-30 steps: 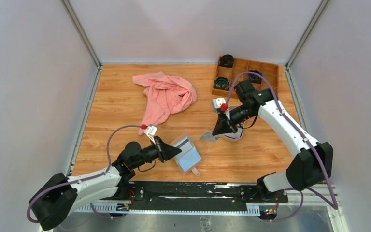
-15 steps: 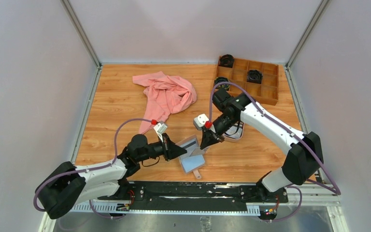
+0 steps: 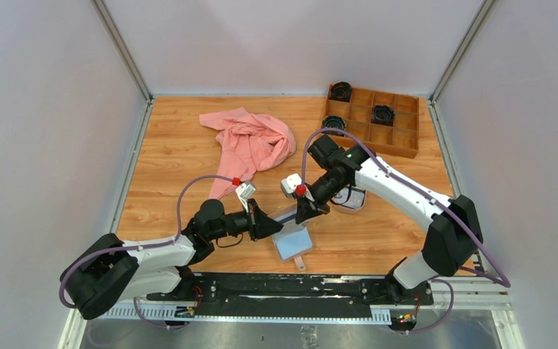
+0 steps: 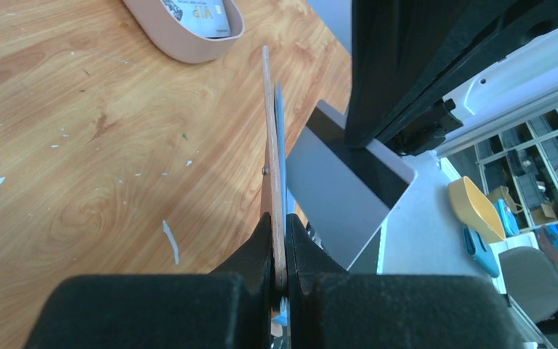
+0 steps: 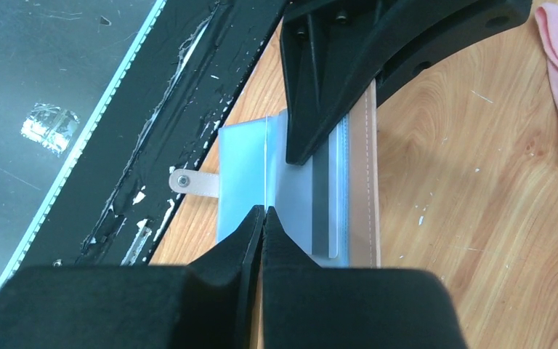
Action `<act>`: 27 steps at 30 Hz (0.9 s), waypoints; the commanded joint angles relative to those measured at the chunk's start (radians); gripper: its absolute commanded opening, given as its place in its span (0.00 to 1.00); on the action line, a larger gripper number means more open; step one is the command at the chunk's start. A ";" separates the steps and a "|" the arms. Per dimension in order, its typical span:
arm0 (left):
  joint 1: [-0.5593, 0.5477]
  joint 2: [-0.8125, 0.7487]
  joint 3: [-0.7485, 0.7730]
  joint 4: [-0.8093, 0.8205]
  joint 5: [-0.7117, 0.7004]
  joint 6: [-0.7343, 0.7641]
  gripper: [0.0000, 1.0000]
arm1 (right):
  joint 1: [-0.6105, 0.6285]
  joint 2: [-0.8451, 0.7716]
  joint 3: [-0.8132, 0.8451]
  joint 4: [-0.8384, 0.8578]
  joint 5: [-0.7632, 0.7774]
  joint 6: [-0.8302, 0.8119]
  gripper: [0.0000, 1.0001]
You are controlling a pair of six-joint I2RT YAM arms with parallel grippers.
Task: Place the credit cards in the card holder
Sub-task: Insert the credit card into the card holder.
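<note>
The tan card holder (image 3: pixel 293 242) is held open above the table's front, light blue pockets up. My left gripper (image 3: pixel 269 224) is shut on its edge and holds it up. My right gripper (image 3: pixel 308 211) is shut on a whitish-grey credit card (image 4: pixel 338 193) and holds it just above the open holder. In the right wrist view that card (image 5: pixel 265 160) shows edge-on over the blue pockets (image 5: pixel 241 182), between my shut right gripper (image 5: pixel 263 211). A grey card with a dark stripe (image 5: pixel 322 211) sits in a pocket. My left gripper (image 4: pixel 280 222) pinches the holder's side edge.
The oval pinkish-beige tray (image 3: pixel 352 206) with more cards lies right of the holder, partly behind my right arm; it also shows in the left wrist view (image 4: pixel 182 40). A pink cloth (image 3: pixel 251 144) lies at the back. A wooden compartment box (image 3: pixel 396 134) stands back right.
My right gripper has carried the grey card from over the tray leftward and nearer, to above the open holder. My left gripper has moved slightly right with the holder.
</note>
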 commanded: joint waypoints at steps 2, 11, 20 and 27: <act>0.006 0.026 0.019 0.116 0.035 -0.028 0.00 | 0.021 0.014 -0.019 0.028 0.032 0.037 0.00; 0.006 0.030 0.020 0.126 0.048 -0.032 0.00 | 0.023 0.021 -0.030 0.041 0.078 0.050 0.00; 0.006 0.044 0.026 0.106 0.065 -0.028 0.00 | 0.027 -0.021 -0.009 0.039 0.062 0.056 0.00; 0.006 0.045 0.040 0.106 0.085 -0.036 0.00 | 0.049 -0.003 -0.047 0.030 0.124 -0.007 0.00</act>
